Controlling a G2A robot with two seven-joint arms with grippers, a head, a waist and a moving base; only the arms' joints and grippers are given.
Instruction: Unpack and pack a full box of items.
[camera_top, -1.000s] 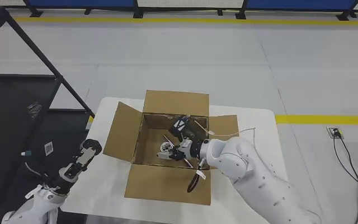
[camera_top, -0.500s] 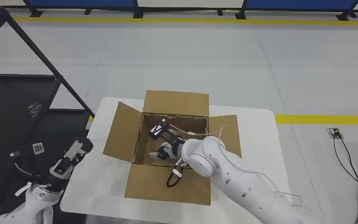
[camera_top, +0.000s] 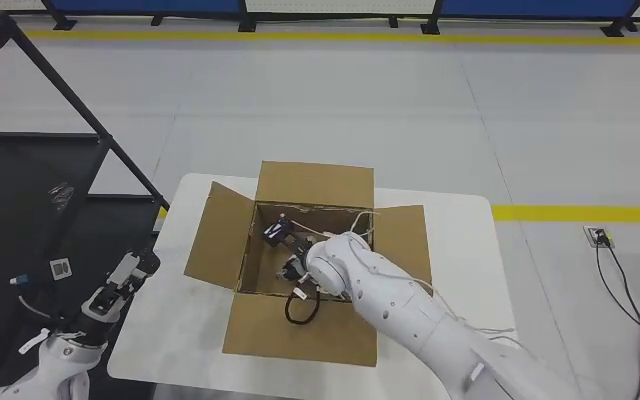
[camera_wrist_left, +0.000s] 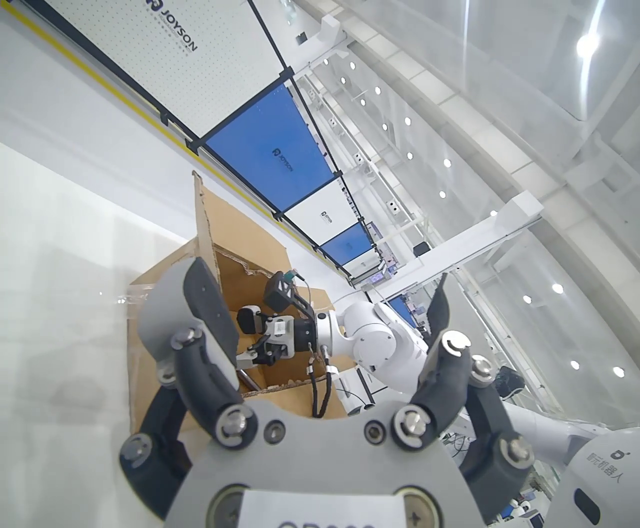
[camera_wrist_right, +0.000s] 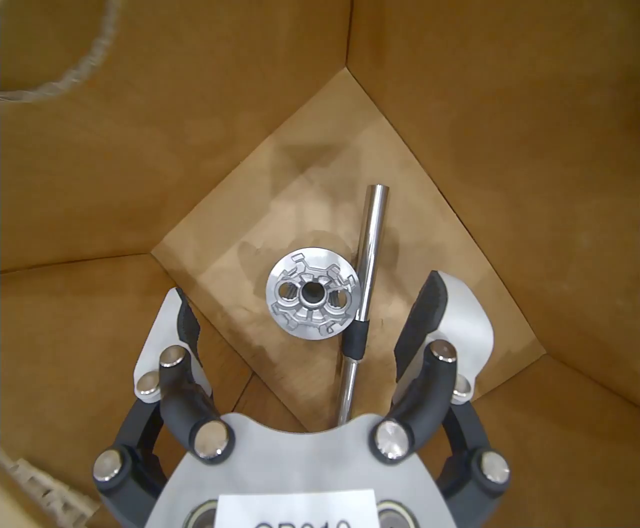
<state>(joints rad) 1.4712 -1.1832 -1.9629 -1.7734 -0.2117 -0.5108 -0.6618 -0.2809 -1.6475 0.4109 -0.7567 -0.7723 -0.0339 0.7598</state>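
Observation:
An open cardboard box (camera_top: 306, 183) stands on the white table (camera_top: 455, 240). My right gripper (camera_wrist_right: 310, 305) hangs inside the box, open and empty, above its floor. Beneath it lie a round silver metal disc (camera_wrist_right: 312, 299) with cut-outs and a polished metal rod (camera_wrist_right: 367, 260) with a black band, touching the disc's edge. In the top view the right gripper (camera_top: 290, 268) sits in the box's left half. My left gripper (camera_wrist_left: 320, 300) is open and empty, off the table's left side (camera_top: 128, 272), facing the box (camera_wrist_left: 220, 270).
The box flaps (camera_top: 300, 330) are folded outward on all sides. A black frame and dark panel (camera_top: 60, 200) stand to the left of the table. A yellow floor line (camera_top: 565, 212) runs on the right.
My right gripper has moved left and deeper inside the box. The left arm has drawn back leftward, away from the table.

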